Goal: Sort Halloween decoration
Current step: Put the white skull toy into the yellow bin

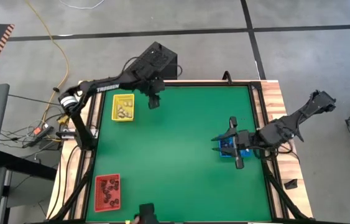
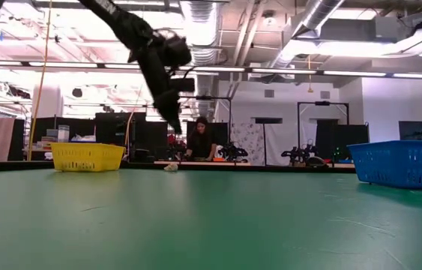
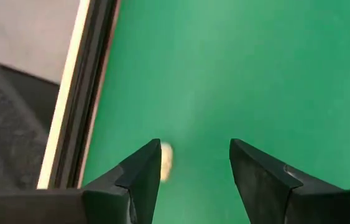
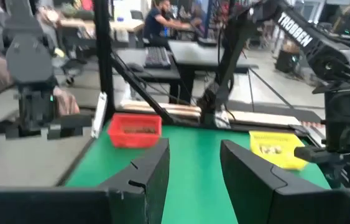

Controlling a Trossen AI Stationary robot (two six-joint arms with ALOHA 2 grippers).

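Note:
One whitish-cream trinket (image 2: 171, 167) lies on the green mat near the table's far edge, right of the yellow tray (image 2: 87, 157). My left gripper (image 2: 173, 120) hangs above it, open and pointing down. In the left wrist view the trinket (image 3: 166, 159) shows beside one finger, partly hidden by it. The yellow tray (image 1: 123, 107) holds several whitish trinkets, and the red tray (image 1: 107, 191) holds several dark ones. My right gripper (image 1: 234, 146) is open and level over the blue tray (image 1: 227, 149) at the table's right side, holding nothing.
A black box (image 1: 159, 60) sits just past the table's far edge, behind the left arm. The wooden table rim (image 3: 78, 106) runs close beside the trinket. Apart from the trinket, the green mat (image 1: 181, 162) lies bare between the trays. A person (image 2: 199, 139) sits in the room beyond the table.

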